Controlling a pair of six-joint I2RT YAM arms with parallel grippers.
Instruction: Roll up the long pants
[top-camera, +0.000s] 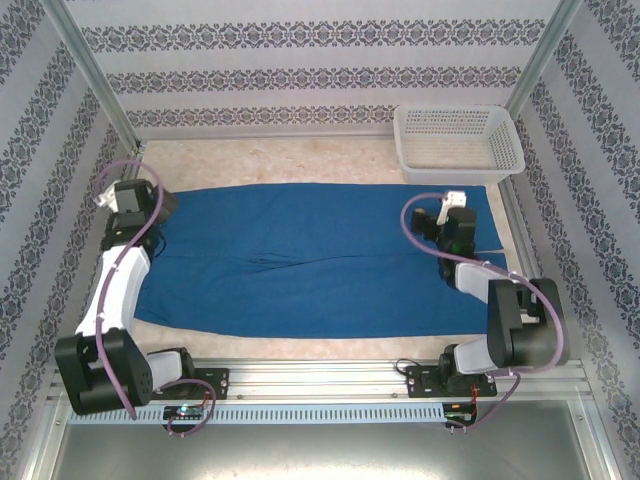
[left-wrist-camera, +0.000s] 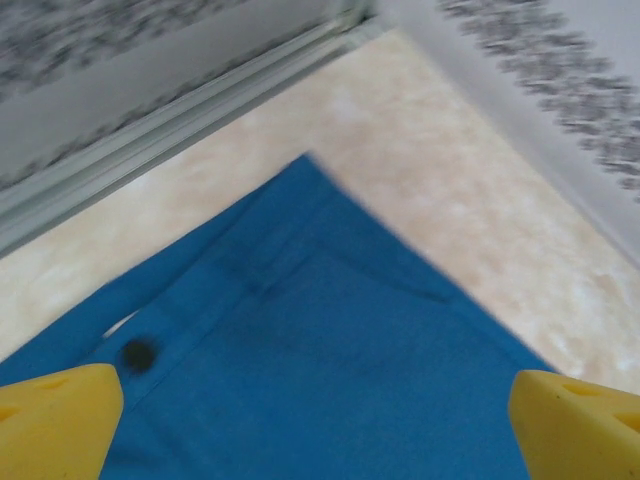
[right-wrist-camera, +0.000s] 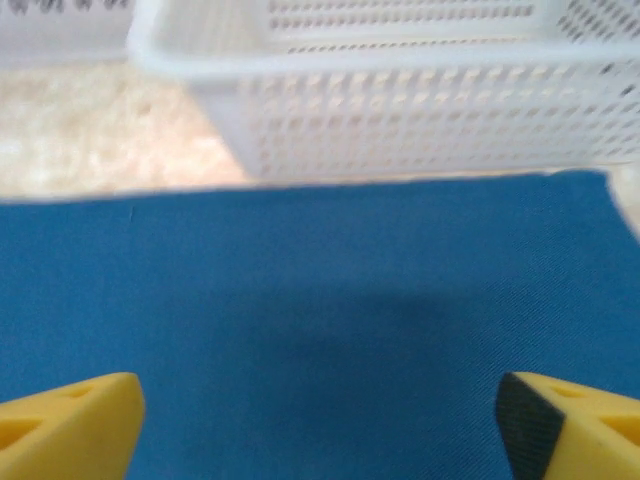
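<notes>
L end effector (left-wrist-camera: 318, 422), R end effector (right-wrist-camera: 320, 425) wide open, empty, over long pants (top-camera: 320, 260).

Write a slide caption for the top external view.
Flat long pants, open left gripper over the waist, open right gripper over the cuffs, near a white basket.

Matt woven-cloth long pants (top-camera: 310, 255) (soft-looking), perforated plastic basket (top-camera: 458, 140), mottled tabletop (top-camera: 300, 160).

I see bright, even light and only a faint shadow on the long pants (right-wrist-camera: 400, 310). Both wrist views are soft; the patterned wall (left-wrist-camera: 560, 60) smears, the basket (right-wrist-camera: 400, 110) glares white
</notes>
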